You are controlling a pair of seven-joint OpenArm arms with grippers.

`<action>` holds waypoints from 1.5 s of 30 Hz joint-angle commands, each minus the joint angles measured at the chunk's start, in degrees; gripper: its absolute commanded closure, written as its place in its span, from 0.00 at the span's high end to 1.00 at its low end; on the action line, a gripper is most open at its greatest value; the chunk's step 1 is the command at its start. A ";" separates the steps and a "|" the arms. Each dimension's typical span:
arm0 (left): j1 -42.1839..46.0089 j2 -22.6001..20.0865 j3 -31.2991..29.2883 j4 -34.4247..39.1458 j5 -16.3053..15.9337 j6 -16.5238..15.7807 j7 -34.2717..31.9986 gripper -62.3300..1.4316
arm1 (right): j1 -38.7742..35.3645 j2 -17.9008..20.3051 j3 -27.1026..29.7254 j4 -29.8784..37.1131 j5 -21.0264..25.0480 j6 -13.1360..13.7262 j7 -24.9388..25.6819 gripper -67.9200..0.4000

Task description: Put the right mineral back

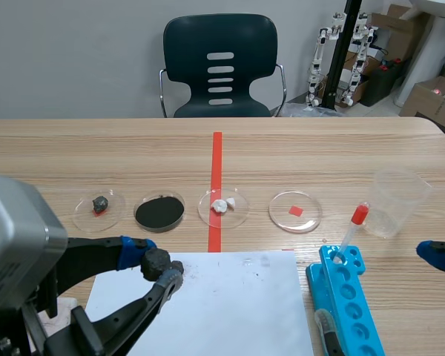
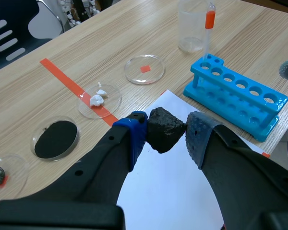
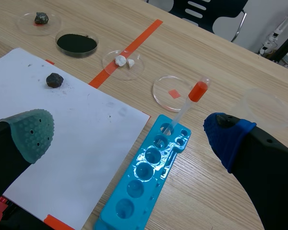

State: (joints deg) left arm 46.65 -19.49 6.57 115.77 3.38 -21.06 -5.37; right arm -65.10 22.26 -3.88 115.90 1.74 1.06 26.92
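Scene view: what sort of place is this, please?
Probably a robotics lab set up as a small chemistry bench: petri dishes with mineral samples, a blue test-tube rack, and small humanoid robots standing by the back wall.

Here's the light wooden table (image 1: 319, 148), with a row of four clear round petri dishes (image 1: 282, 219) across its middle. Nearer the robot, a white sheet of paper (image 1: 230, 304) lies flat. Just beside it sits a bright blue plastic test-tube rack (image 1: 352, 308), and a clear plastic cup (image 1: 397, 204) stands beyond that.
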 commanded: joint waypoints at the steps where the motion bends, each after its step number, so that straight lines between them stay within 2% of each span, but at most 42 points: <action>1: -0.02 0.48 0.15 0.66 -0.74 0.31 -0.79 0.20 | 0.35 0.28 0.04 1.33 0.37 -0.17 0.81 1.00; 8: -0.20 0.35 0.15 0.66 -0.50 0.55 -0.74 0.20 | 0.35 0.28 0.04 1.33 0.37 -0.17 0.81 1.00; 11: -0.57 0.22 0.26 0.66 1.09 0.55 -0.68 0.20 | 0.35 0.28 0.04 1.33 0.37 -0.17 0.81 1.00; 15: -2.36 -2.58 3.04 0.66 1.09 0.35 0.74 0.20 | 0.35 0.28 0.04 1.33 0.37 -0.17 0.81 1.00; 22: -5.79 -8.44 10.71 0.33 -1.03 0.33 2.27 0.20 | 0.35 0.28 0.04 1.33 0.37 -0.17 0.81 1.00; 25: -9.51 -11.19 15.21 -0.39 -3.96 0.37 5.99 0.20 | 0.35 0.28 0.04 1.33 0.37 -0.17 0.81 1.00; 28: -14.10 -11.82 18.53 -3.02 -7.23 1.05 9.97 0.20 | 0.35 0.28 0.04 1.33 0.37 -0.17 0.81 1.00; 30: -17.73 -11.80 20.52 -5.79 -10.23 2.91 12.15 0.20 | 0.35 0.28 0.04 1.33 0.37 -0.17 0.81 1.00; 33: -23.78 -11.43 23.78 -10.62 -15.10 7.48 15.34 0.20 | 0.35 0.28 0.04 1.33 0.37 -0.17 0.81 1.00; 37: -31.30 -8.46 26.36 -16.90 -19.52 14.19 20.85 0.20 | 0.35 0.28 0.04 1.33 0.37 -0.17 0.81 1.00; 40: -36.41 -5.18 27.19 -21.77 -22.62 17.62 25.33 0.21 | 0.35 0.28 0.04 1.33 0.37 -0.17 0.81 1.00; 42: -39.56 -2.80 27.28 -25.27 -24.57 19.08 28.22 0.21 | 0.35 0.28 0.04 1.33 0.37 -0.17 0.81 1.00; 45: -43.78 0.70 27.28 -30.75 -26.40 19.52 31.89 0.21 | 0.35 0.28 0.04 1.33 0.37 -0.17 0.81 1.00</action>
State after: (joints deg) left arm 2.98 -19.66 34.00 84.29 -22.65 -1.48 26.96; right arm -65.10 22.26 -3.88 115.90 1.74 1.06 26.92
